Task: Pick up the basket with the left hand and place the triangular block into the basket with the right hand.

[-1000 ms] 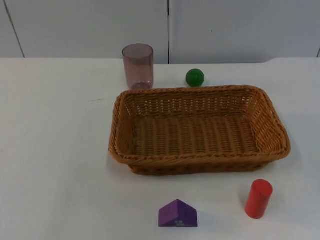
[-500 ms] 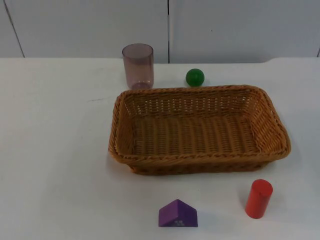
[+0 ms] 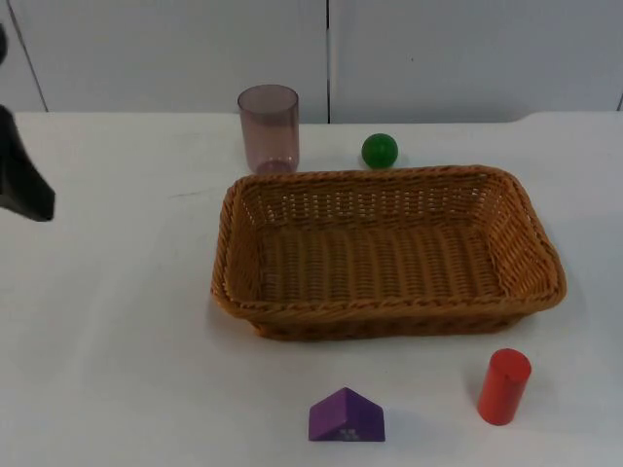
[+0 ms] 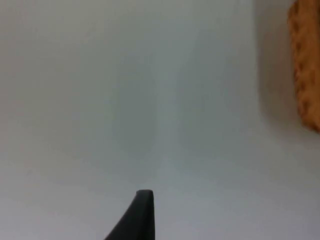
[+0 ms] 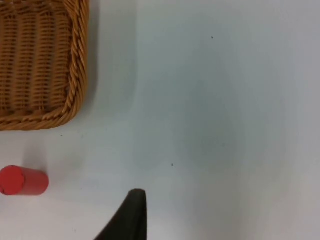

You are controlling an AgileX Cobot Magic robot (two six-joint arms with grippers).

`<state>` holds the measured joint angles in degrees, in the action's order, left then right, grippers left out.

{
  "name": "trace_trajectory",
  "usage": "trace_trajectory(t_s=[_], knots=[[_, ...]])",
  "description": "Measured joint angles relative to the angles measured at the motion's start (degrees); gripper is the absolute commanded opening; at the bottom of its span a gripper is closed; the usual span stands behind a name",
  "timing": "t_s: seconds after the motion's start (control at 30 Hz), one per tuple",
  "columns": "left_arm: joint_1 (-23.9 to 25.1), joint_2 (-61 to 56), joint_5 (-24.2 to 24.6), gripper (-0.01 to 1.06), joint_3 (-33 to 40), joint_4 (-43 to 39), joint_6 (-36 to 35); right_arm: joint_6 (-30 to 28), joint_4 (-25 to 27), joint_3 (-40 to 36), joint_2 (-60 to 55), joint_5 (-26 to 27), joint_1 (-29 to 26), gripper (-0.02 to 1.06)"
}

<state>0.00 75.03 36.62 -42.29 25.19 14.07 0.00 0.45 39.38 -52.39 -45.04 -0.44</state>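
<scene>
Left gripper [image 3: 24, 190]: it hangs over the bare white surface [image 3: 117, 321], well apart from the basket; whether its jaws are apart or together cannot be told.
Right gripper [image 5: 131, 212]: a black fingertip stands over the surface beyond the basket's end; the state of its jaws cannot be told.
Basket [image 3: 389, 253]: brown wicker, rectangular, resting flat on the surface with nothing in it; it lies well to the side of the left gripper, and its woven rim [image 4: 305, 65] edges into the left wrist view.
Triangular block [image 3: 347, 416]: purple, on the surface just in front of the basket's long near side, well away from both grippers.
Red cylinder [image 3: 504, 386]: upright near the basket's front corner; in the right wrist view it sits just beside that corner, apart from the fingertip.
Green ball [image 3: 380, 151]: behind the basket, near its far rim.
Tinted cup [image 3: 269, 127]: upright behind the basket's far corner, beside the ball.
</scene>
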Motion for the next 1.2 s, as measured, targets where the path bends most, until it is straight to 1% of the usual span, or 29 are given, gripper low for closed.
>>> trace_trajectory(t_s=[0.07, 0.1, 0.17, 0.23, 0.27, 0.4, 0.43, 0.57, 0.6, 0.67, 0.8, 0.93, 1.1, 1.2], knots=[[0.00, 4.95, -0.29, 1.05, -3.05, 5.06, 4.73, 0.00, 0.00, 0.00, 0.00, 0.09, 0.00, 1.05], [0.00, 4.95, -0.29, 1.05, -3.05, 5.06, 4.73, 0.00, 0.00, 0.00, 0.00, 0.09, 0.00, 1.05], [-0.46, 9.37, -0.52, 1.05, -6.24, 8.38, 7.26, 0.00, 0.00, 0.00, 0.00, 0.14, 0.00, 1.05], [-2.43, 14.06, -1.08, 1.05, -9.58, 9.44, 8.24, 0.00, 0.00, 0.00, 0.00, 0.24, 0.00, 1.05], [-2.43, 14.06, -1.08, 1.05, -9.58, 9.44, 8.24, 0.00, 0.00, 0.00, 0.00, 0.24, 0.00, 1.05], [-7.94, 22.72, -2.73, 1.05, -16.78, 10.08, 8.65, 0.00, 0.00, 0.00, 0.00, 0.24, 0.00, 1.05], [-7.94, 22.72, -2.73, 1.05, -16.78, 10.08, 8.65, 0.00, 0.00, 0.00, 0.00, 0.24, 0.00, 1.05], [-12.29, 32.09, -3.31, 1.04, -24.41, 9.88, 5.83, 0.00, 0.00, 0.00, 0.00, 0.24, 0.00, 1.05], [-12.29, 32.09, -3.31, 1.02, -24.41, 9.88, 5.83, 0.00, 0.00, 0.00, 0.00, 0.24, 0.00, 1.05], [-13.79, 36.04, -4.05, 1.00, -26.77, 9.61, 4.26, 0.00, 0.00, 0.00, 0.00, 0.24, 0.00, 1.05], [-14.83, 39.99, -4.94, 0.89, -28.53, 9.62, 2.36, 0.00, 0.00, 0.00, -0.09, 0.24, 0.00, 1.05], [-15.44, 45.52, -6.61, 0.89, -29.62, 9.50, -0.26, 0.00, 0.00, 0.00, -0.09, 0.24, 0.00, 1.05], [-16.26, 48.05, -8.74, 0.89, -29.62, 9.91, -0.87, 0.00, 0.00, 0.00, -0.09, 0.24, 0.00, 1.05], [-16.81, 48.73, -9.92, 0.86, -29.72, 10.46, -0.86, 0.00, 0.00, 0.00, -0.09, 0.29, 0.00, 1.05]])
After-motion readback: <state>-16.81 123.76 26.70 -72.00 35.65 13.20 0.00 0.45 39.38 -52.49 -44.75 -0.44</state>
